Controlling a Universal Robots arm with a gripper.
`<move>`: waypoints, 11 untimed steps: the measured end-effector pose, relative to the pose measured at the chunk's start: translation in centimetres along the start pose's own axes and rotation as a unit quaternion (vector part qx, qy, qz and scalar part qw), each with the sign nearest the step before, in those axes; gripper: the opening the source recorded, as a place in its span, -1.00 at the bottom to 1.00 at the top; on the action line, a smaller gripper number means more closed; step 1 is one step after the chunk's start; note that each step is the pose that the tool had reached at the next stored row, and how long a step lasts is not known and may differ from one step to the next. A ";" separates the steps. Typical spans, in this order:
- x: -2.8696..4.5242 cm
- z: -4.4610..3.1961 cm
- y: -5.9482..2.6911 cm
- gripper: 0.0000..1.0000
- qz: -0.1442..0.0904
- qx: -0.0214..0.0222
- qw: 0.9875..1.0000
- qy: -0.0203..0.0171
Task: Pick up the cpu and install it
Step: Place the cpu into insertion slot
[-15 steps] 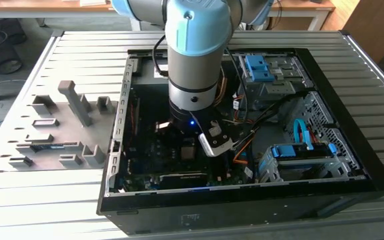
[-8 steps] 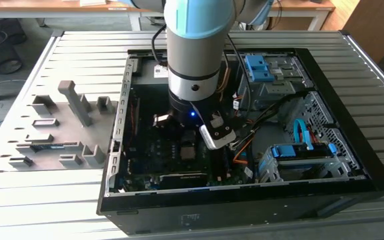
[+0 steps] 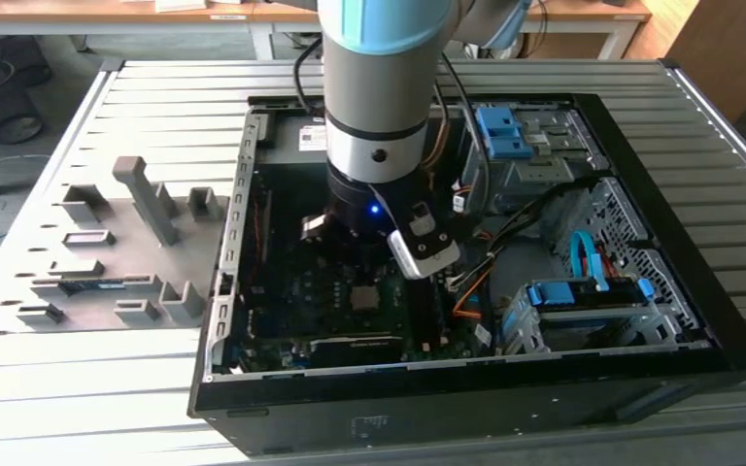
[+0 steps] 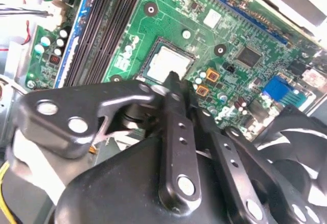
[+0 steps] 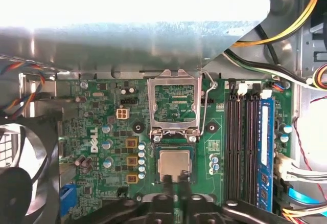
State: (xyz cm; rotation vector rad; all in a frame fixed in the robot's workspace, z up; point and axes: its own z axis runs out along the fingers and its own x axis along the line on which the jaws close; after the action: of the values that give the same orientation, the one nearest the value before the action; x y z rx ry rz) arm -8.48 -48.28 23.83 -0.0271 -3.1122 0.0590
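My jaws are slightly open, gripping nothing, above the cpu [image 5: 175, 164]. The cpu lies seated in the motherboard [image 5: 102, 147] socket, with the retention frame [image 5: 175, 104] open.

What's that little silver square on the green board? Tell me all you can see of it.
That is the cpu: a small flat square with a dull silver metal top. It lies level in its socket on the green motherboard, with the socket's metal frame flipped open beside it. The gripper is above it, not touching.
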 end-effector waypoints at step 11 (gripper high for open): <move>-0.51 -2.31 -0.08 -0.80 0.000 -0.001 1.000 0.003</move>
State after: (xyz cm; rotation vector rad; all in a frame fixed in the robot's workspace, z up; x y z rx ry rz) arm -7.91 -48.28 26.13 -0.0270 -3.1054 0.0557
